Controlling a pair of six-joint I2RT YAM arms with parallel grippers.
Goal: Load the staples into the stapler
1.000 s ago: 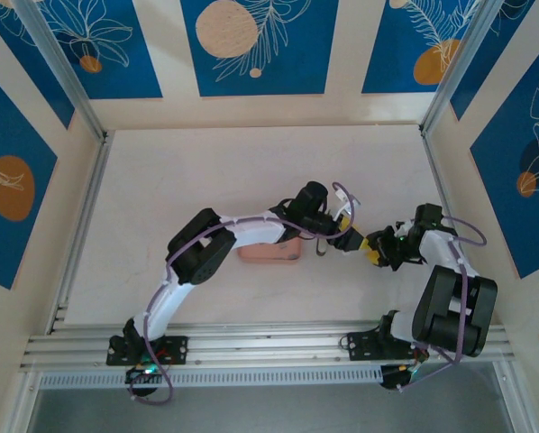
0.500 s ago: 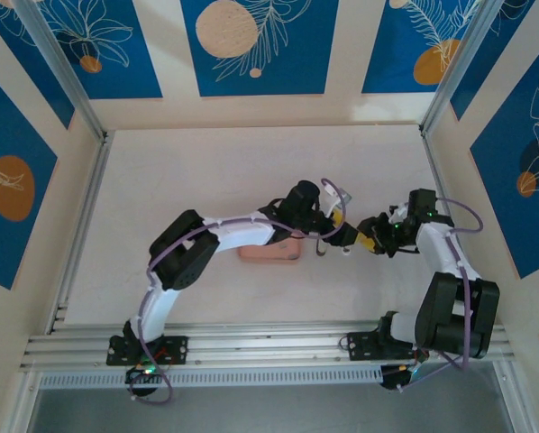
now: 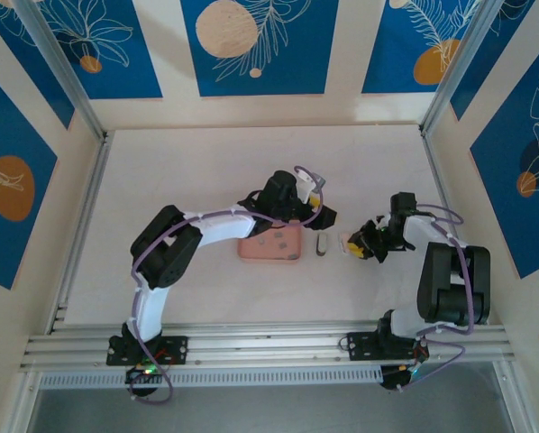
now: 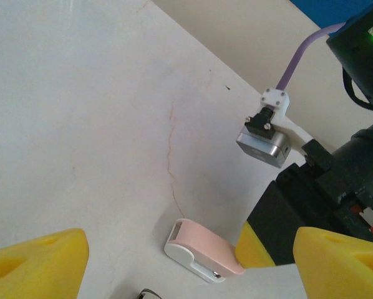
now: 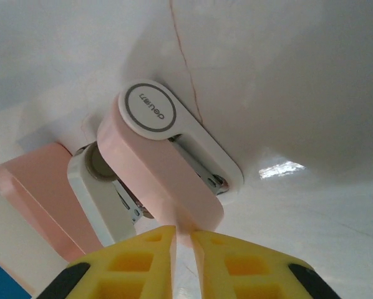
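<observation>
The stapler [image 5: 150, 163] is small, with a pink top and a white base, and lies on the table right of the pink tray [image 3: 251, 250]. My right gripper [image 5: 183, 244] is nearly shut at the stapler's thin pink end, and its yellow finger [image 4: 254, 249] touches that end. In the top view the stapler [image 3: 348, 242] sits just left of the right gripper [image 3: 358, 245]. A few tiny grey staples [image 3: 278, 237] lie in the tray. My left gripper [image 4: 189, 269] hovers wide open above the stapler [image 4: 202, 252], holding nothing; from above the left gripper [image 3: 324, 219] is beyond the tray's right end.
A small grey-white object [image 3: 322, 244] lies between the tray and the stapler. The right arm's camera block [image 4: 264, 142] and cable hang close over the stapler. Walls with metal rails [image 3: 80, 225] bound the table, with open room at the near side.
The left arm has drawn back to the left, uncovering the tray. The right gripper has moved in to the stapler and nearly closed at its end.
</observation>
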